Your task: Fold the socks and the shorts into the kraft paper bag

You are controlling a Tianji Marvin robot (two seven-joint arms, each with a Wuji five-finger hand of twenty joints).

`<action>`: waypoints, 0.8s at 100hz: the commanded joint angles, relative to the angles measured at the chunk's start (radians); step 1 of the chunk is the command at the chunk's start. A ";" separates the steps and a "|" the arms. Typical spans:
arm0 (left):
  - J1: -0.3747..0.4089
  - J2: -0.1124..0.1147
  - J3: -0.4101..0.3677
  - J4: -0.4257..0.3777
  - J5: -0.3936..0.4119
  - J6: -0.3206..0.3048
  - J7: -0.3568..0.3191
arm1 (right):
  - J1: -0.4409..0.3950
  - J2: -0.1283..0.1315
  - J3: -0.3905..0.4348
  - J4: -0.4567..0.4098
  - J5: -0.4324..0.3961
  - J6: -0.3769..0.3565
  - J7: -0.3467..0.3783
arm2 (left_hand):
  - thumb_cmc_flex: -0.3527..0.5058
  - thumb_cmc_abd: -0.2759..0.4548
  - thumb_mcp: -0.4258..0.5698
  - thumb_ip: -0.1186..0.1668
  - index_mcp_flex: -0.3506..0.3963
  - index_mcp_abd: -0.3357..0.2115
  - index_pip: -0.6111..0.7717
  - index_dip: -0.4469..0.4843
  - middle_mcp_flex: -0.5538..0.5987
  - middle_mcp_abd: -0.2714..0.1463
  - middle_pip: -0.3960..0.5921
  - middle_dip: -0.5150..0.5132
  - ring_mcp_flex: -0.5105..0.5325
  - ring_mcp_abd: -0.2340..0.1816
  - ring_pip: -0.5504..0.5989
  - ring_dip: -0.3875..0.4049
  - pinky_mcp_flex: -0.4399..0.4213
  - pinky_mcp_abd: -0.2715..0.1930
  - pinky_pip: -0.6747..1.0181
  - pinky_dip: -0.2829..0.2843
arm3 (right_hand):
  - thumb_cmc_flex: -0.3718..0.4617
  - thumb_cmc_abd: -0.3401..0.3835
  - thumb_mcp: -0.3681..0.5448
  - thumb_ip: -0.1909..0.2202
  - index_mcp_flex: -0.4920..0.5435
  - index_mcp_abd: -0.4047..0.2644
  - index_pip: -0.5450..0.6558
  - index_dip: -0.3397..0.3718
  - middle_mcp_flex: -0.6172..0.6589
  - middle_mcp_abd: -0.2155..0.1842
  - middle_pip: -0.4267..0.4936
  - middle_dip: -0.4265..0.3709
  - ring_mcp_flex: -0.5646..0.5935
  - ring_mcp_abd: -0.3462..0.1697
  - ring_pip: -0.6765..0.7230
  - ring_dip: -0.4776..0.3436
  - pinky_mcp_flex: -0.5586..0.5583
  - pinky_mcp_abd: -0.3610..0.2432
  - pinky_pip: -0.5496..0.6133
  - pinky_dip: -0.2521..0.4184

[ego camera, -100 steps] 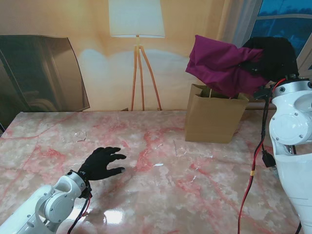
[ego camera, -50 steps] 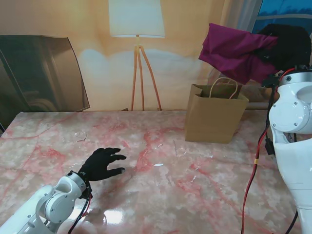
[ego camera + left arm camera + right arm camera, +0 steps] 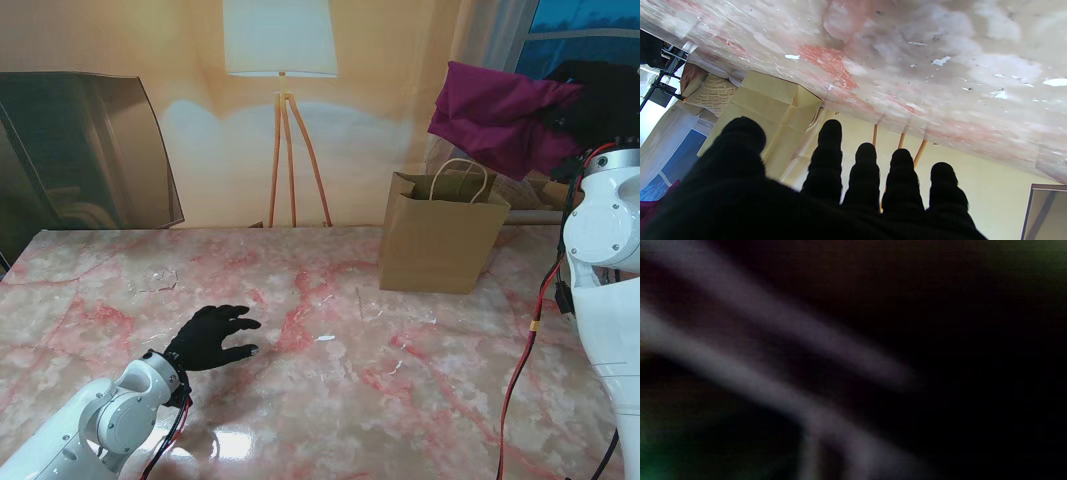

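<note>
The kraft paper bag [image 3: 437,236] stands upright and open-mouthed on the far right part of the marble table [image 3: 330,380], at about two o'clock from the table's middle in the stand's view, one looped handle [image 3: 458,176] rising above its rim; what lies inside it cannot be seen from any view. The purple shorts [image 3: 500,115] hang bunched in the air, up and to the right of the bag's mouth, at about one o'clock from the bag and apart from it, not touching its rim. The right hand [image 3: 600,100], black-gloved, is clenched on the shorts at their right end, the cloth trailing out to its left. The right wrist view is dark and blurred, showing only pale streaks. The left hand [image 3: 210,337] hovers released low over the table at about eight o'clock from the table's middle, holding nothing, its fingers [image 3: 866,173] spread apart and pointing toward the bag, well away from it.
</note>
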 commanded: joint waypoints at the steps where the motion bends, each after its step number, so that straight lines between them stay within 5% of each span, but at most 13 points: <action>1: -0.002 -0.002 0.002 0.001 -0.004 0.003 -0.004 | 0.007 0.001 -0.007 0.016 -0.002 -0.001 -0.005 | -0.019 0.030 -0.023 0.060 0.013 0.003 -0.001 -0.002 0.013 0.009 0.006 -0.011 -0.010 -0.028 -0.002 -0.005 -0.008 0.002 -0.019 0.017 | 0.086 0.065 0.036 0.042 0.067 -0.071 0.068 0.033 0.052 -0.049 -0.007 0.007 0.037 -0.020 0.015 0.021 0.026 -0.085 0.050 0.000; 39: -0.004 0.000 -0.003 0.010 -0.010 0.005 -0.020 | 0.064 0.004 -0.050 0.126 -0.028 -0.001 -0.028 | -0.019 0.032 -0.027 0.062 0.013 0.003 -0.003 -0.001 0.012 0.010 0.005 -0.012 -0.015 -0.031 -0.005 -0.006 -0.012 0.000 -0.032 0.021 | 0.086 0.078 0.017 0.047 0.065 -0.073 0.065 0.021 0.055 -0.054 -0.013 -0.006 0.036 -0.032 -0.012 0.014 0.016 -0.075 0.043 0.006; 80: 0.000 0.001 -0.008 0.029 -0.020 -0.001 -0.026 | 0.113 0.000 -0.094 0.219 -0.026 0.052 -0.048 | -0.017 0.037 -0.036 0.064 0.019 0.003 -0.002 0.000 0.014 0.010 0.004 -0.012 -0.018 -0.031 -0.006 -0.007 -0.013 -0.001 -0.052 0.024 | 0.075 0.061 -0.007 0.039 0.024 -0.039 0.091 -0.041 0.062 -0.017 -0.009 -0.023 0.044 -0.017 0.009 0.031 0.029 -0.077 0.053 0.020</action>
